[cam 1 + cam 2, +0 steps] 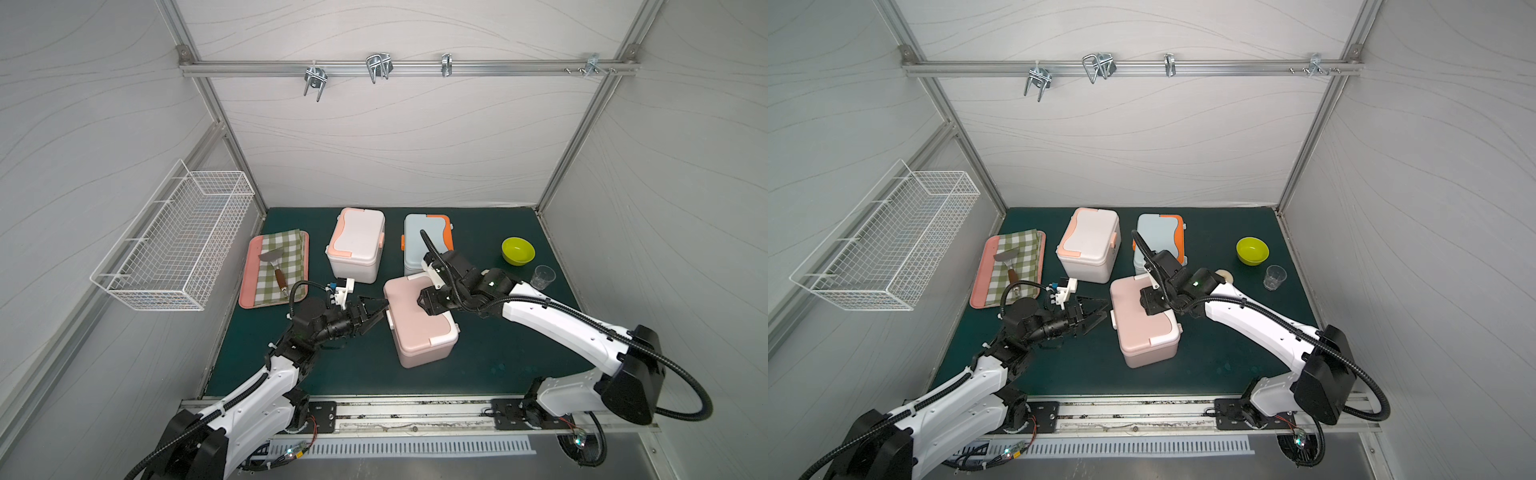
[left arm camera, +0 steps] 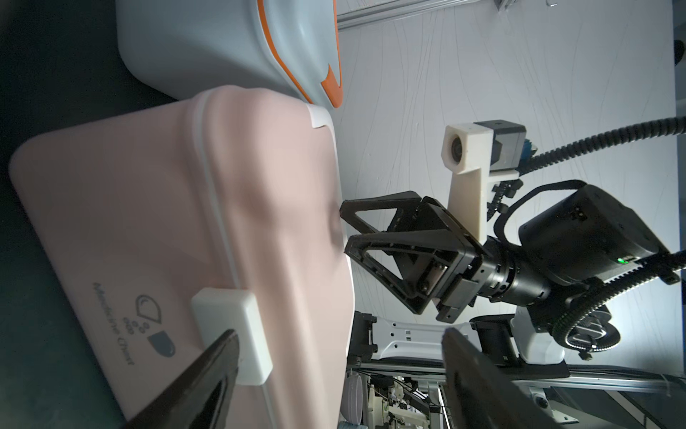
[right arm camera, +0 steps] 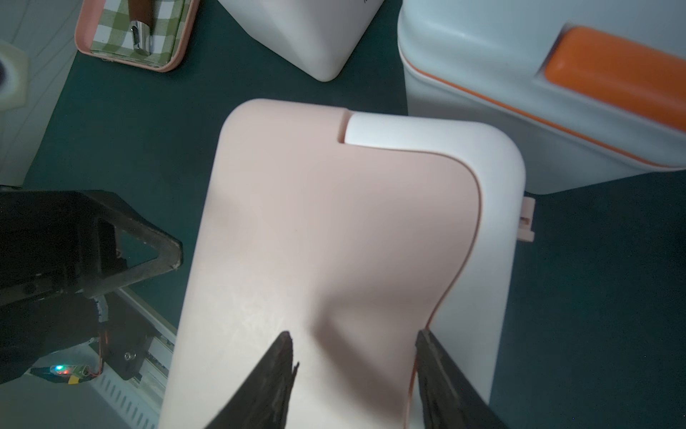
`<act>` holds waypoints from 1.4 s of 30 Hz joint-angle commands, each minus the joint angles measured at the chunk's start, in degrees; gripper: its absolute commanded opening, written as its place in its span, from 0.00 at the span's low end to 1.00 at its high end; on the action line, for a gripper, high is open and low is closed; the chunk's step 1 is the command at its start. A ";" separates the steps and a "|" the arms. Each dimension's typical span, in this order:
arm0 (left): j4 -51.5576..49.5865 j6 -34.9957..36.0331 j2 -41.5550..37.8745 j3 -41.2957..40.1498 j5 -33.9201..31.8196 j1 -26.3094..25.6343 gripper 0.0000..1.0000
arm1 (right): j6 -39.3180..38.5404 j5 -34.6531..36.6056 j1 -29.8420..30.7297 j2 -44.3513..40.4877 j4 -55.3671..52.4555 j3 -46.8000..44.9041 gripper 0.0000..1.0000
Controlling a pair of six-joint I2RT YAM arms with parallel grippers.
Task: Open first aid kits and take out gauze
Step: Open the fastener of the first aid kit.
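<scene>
Three first aid kits stand on the green mat with lids down: white with peach trim [image 1: 355, 243], light blue with orange trim [image 1: 428, 237], and the pale pink one [image 1: 419, 328] nearest the front. My left gripper [image 1: 380, 311] is open at the pink kit's left end. In the left wrist view one of its fingertips [image 2: 222, 356] sits at the white latch [image 2: 230, 323]. My right gripper [image 3: 354, 338] is open above the pink lid [image 3: 315, 223], fingertips down at the lid's surface and holding nothing. The gauze is hidden.
A pink tray [image 1: 249, 286] with checked cloth and a spatula lies at the left. A green bowl [image 1: 518, 250] and a clear glass [image 1: 544, 277] stand at the right. A wire basket [image 1: 174, 237] hangs on the left wall.
</scene>
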 commanded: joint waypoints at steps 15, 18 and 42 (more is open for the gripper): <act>18.47 -3.04 15.57 0.43 0.99 -5.57 0.88 | 3.74 -5.68 7.81 1.62 -10.61 -1.22 0.39; 20.76 -3.87 16.05 1.23 1.86 -6.24 0.87 | 4.31 -5.20 7.82 2.46 -10.99 -2.00 0.40; 18.44 -10.02 0.38 -1.88 4.54 -2.80 0.84 | 5.13 0.45 7.80 10.16 -11.73 -5.28 0.41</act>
